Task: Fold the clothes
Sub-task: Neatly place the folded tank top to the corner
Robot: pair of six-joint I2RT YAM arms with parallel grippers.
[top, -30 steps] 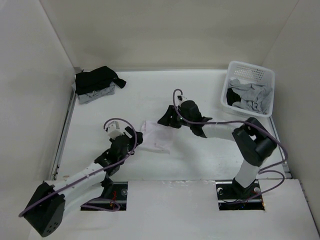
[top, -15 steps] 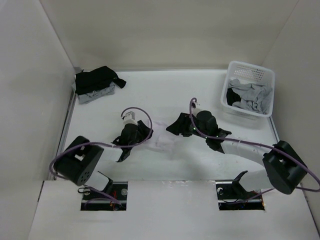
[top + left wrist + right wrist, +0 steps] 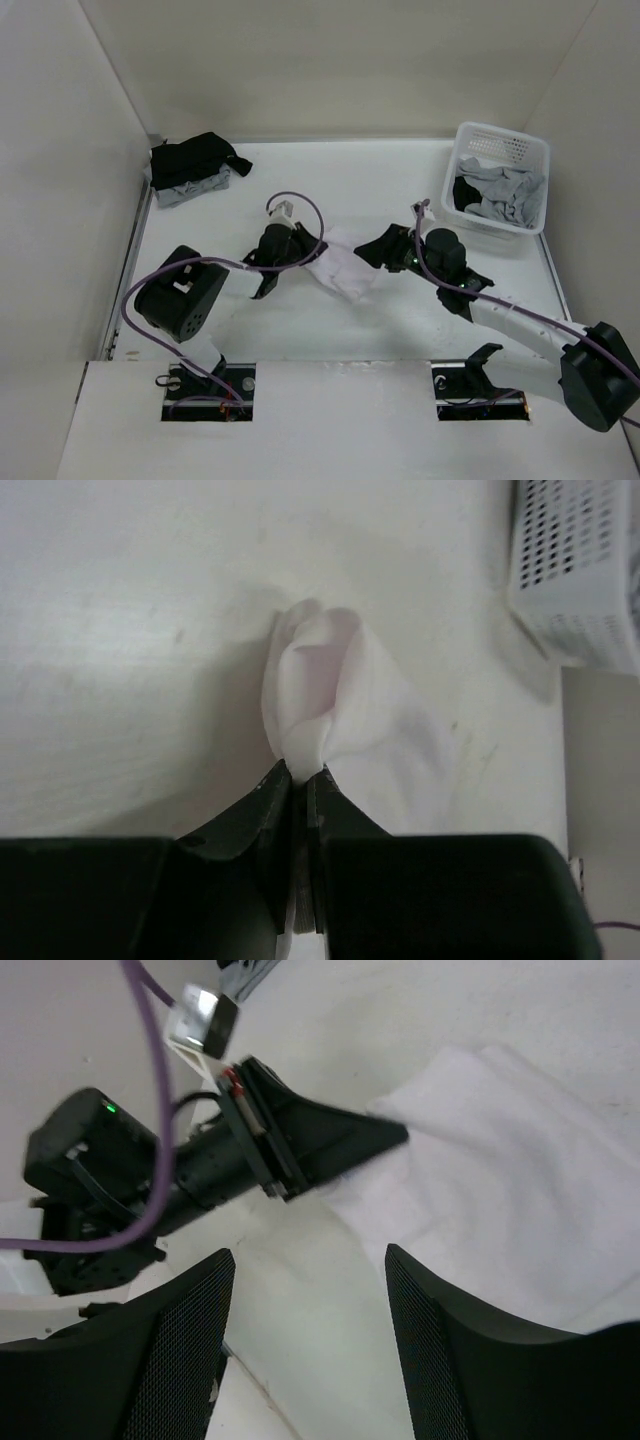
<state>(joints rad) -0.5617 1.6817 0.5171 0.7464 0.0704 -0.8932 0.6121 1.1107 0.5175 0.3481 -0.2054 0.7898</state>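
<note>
Left wrist view is showing the left gripper pinched tight on a small bunched fold of the thin white, faintly lilac fabric tank top. The rest of the garment is lying crumpled on the white table ahead of it, near the middle of the work surface.

The jaws are catching only a narrow ridge of cloth, so a pull is risking the fabric slipping free, or the whole top dragging in a heap instead of spreading flat. The right gripper is standing partly open with nothing in it, hovering just beside the top's right edge. With no second anchor, a sweep by the left arm is likely to be bunching the layers rather than laying them out. The two arms are also working close together, so a knock between them is possible.

Top external view is adding what the wrist cameras are missing: grey garments inside the white plastic lattice basket at the far right, and a black and grey pile in the far left corner. Right wrist view alone is showing the left gripper's outer side against the cloth.
</note>
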